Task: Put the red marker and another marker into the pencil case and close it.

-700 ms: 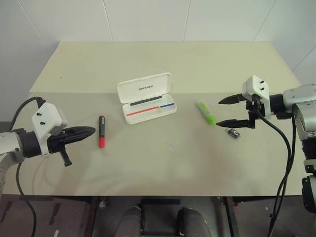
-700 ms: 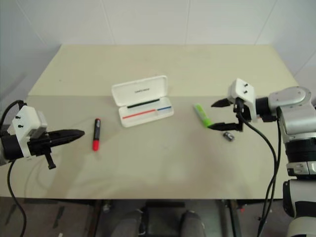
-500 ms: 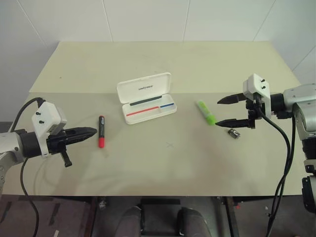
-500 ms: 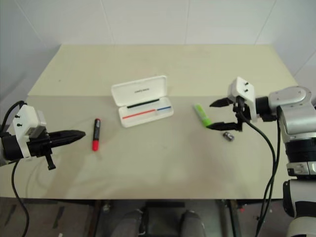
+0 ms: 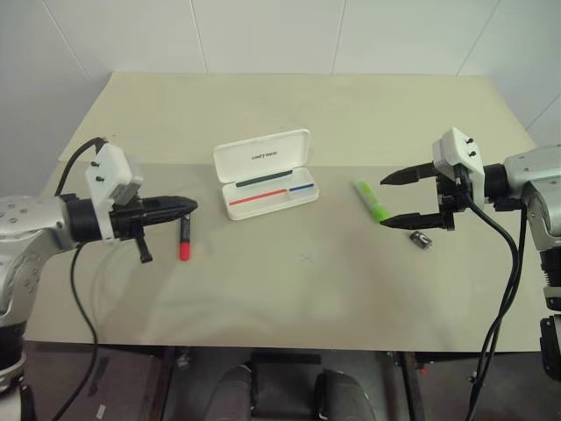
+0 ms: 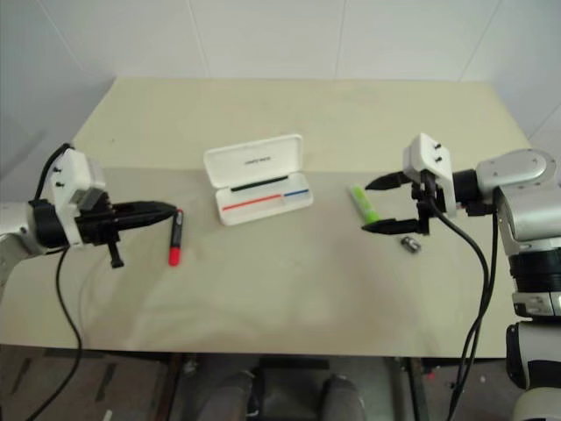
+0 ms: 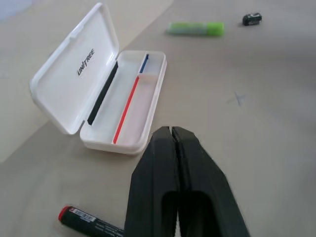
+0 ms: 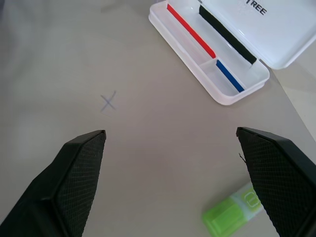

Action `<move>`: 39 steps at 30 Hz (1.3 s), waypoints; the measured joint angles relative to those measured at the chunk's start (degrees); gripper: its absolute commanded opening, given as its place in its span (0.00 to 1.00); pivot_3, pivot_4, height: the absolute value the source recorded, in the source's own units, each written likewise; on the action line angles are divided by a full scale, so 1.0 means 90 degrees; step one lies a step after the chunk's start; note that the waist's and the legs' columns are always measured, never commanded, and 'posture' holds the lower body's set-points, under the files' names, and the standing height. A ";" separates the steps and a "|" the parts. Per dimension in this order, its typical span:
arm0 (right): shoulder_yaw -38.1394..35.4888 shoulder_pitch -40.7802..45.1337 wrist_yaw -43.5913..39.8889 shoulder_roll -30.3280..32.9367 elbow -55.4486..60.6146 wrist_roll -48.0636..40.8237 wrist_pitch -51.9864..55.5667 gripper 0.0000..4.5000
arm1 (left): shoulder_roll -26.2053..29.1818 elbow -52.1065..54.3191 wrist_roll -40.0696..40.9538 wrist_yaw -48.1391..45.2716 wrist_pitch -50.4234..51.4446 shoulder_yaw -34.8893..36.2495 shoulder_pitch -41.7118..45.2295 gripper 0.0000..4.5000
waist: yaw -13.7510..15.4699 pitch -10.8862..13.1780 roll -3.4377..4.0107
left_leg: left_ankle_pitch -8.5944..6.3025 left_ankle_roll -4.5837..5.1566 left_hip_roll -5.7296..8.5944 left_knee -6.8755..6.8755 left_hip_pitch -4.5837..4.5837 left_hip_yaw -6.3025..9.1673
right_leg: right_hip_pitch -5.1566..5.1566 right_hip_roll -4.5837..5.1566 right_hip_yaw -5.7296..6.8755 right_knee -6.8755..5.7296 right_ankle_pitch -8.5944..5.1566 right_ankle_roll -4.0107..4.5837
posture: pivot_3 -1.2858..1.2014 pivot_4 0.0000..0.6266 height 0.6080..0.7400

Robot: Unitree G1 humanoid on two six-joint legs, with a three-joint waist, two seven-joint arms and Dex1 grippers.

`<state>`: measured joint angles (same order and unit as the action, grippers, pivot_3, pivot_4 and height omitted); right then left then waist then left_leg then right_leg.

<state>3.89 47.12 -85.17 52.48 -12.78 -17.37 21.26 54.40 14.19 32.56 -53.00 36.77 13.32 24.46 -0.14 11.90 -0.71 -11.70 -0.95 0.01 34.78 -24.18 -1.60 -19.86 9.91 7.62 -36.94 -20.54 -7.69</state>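
Left gripper (image 5: 186, 207) pinched tight on nothing, just over the red marker (image 5: 184, 239). Right gripper (image 5: 384, 199) spread wide beside the green highlighter (image 5: 368, 199). Pencil case (image 5: 266, 174) open mid-table.

The slim red marker with the black body (image 7: 89, 221) is partly hidden in the left wrist view. The closed black fingers of the left gripper (image 7: 173, 136) cover one end of it, and the picture's edge cuts it off too. The chunky lime-green highlighter (image 8: 234, 213) runs off the edge in the right wrist view. The small dark metal bit (image 5: 422, 239) on the pale table (image 5: 307, 298) is tiny but in plain sight.
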 measured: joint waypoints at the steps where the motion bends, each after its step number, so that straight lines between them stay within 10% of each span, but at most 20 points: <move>1: -0.0006 -0.0060 0.0012 0.0012 0.0094 -0.0025 0.0030 1.00 | -0.0010 -0.0107 -0.0042 0.0028 -0.0003 -0.0087 0.0083 0.28 | -0.0002 0.0002 -0.0003 | -0.0001 -0.0001 -0.0004 0.0003 0.0000 0.0000 | 0.0001 -0.0004 -0.0001 -0.0001 0.0000 0.0001 | 0.52 0.24 1.00; 11: -0.0206 -0.0389 0.0183 0.0136 0.0788 -0.0298 0.0436 1.00 | -0.0333 -0.0631 -0.0546 -0.0202 -0.0179 -0.1160 0.0547 1.00 | 0.0014 0.0002 -0.0005 | -0.0005 -0.0001 -0.0010 0.0016 0.0001 -0.0003 | 0.0004 -0.0009 -0.0005 -0.0003 0.0001 0.0003 | 0.52 0.24 1.00; 39: -0.0561 -0.0916 0.0805 0.0317 0.2021 -0.1021 0.1254 1.00 | -0.2374 -0.4177 -0.2383 -0.0690 -0.2018 -0.2556 0.2294 1.00 | 0.0029 0.0008 -0.0019 | -0.0010 0.0006 -0.0009 0.0035 -0.0002 -0.0002 | 0.0016 -0.0010 0.0000 0.0001 0.0005 -0.0003 | 0.52 0.24 1.00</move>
<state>-1.16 38.87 -77.92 55.33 5.42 -26.56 32.54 33.04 -23.40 11.11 -59.21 18.60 -9.68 45.11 0.12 11.97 -0.88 -11.79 -0.90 -0.07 35.10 -24.19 -1.62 -19.72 9.82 7.62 -36.92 -20.50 -7.72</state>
